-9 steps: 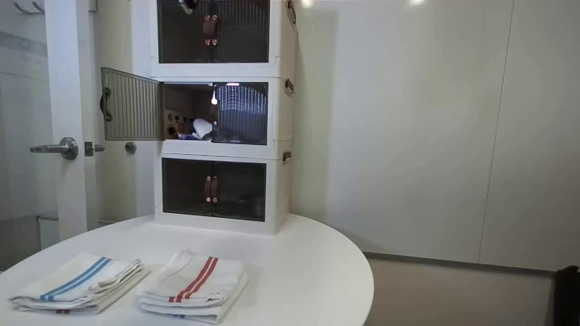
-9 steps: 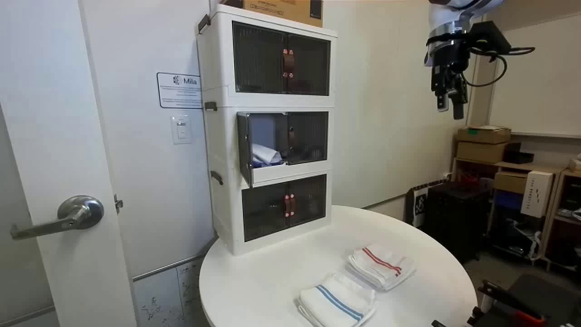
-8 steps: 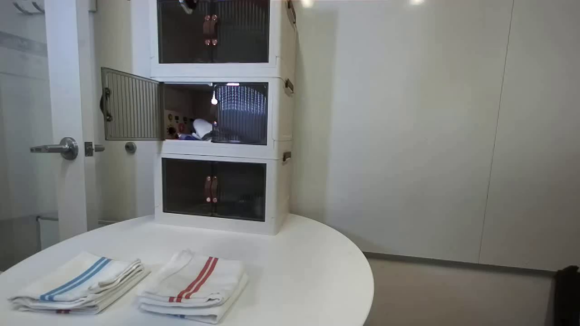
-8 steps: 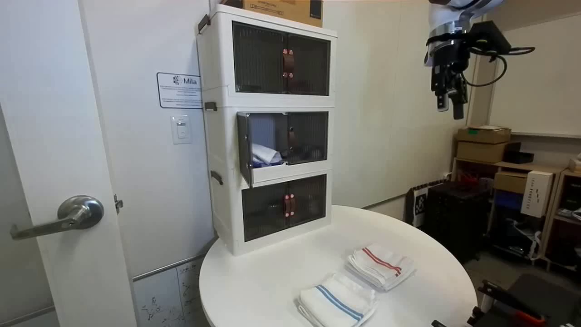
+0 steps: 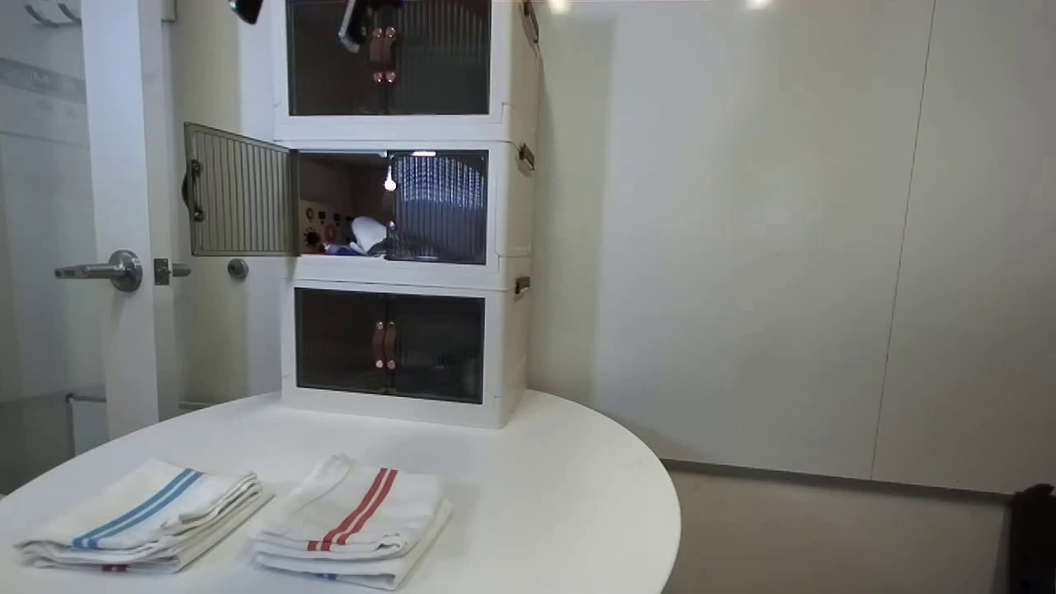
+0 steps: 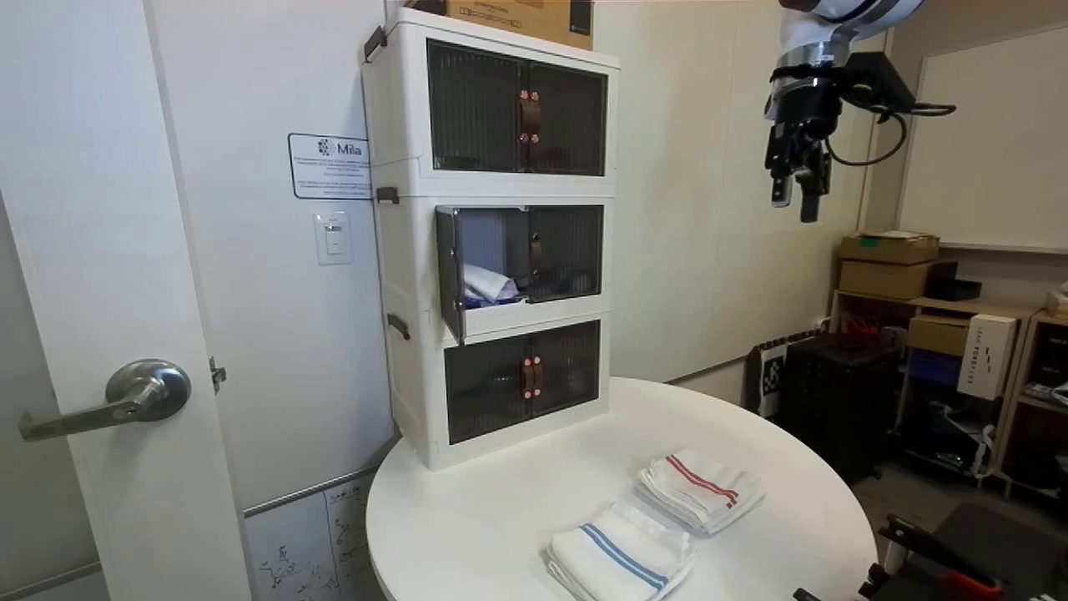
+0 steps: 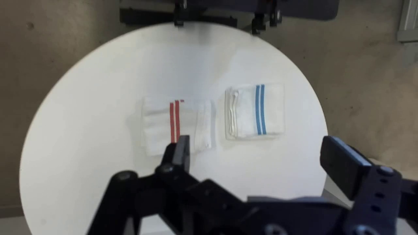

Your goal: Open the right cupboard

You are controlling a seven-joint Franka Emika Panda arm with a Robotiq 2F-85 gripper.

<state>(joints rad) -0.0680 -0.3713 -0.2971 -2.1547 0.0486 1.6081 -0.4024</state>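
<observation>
A white stacked cabinet [image 5: 511, 223] has three levels of dark ribbed double doors. On the middle level, the left door [image 5: 242, 191] is swung open. The right door [image 5: 437, 206] is shut beside it; it also shows in an exterior view [image 6: 566, 250]. White and blue things [image 6: 491, 284] lie inside. The top doors [image 6: 517, 108] and bottom doors [image 6: 524, 380] are shut, with brown handles at the middle. My gripper [image 6: 795, 209] points down, high above the table and apart from the cabinet. In the wrist view the gripper [image 7: 255, 138] is open, with nothing between its fingers.
The cabinet stands on a round white table [image 6: 467, 526]. A towel with red stripes [image 5: 355, 520] and one with blue stripes [image 5: 148, 516] lie folded on it. A cardboard box [image 6: 517, 21] sits on top of the cabinet. A room door [image 6: 108, 292] stands at the side.
My gripper has moved left in an exterior view, towards the cabinet. In an exterior view its fingertips now hang lower at the top edge. Doors and towels have not moved.
</observation>
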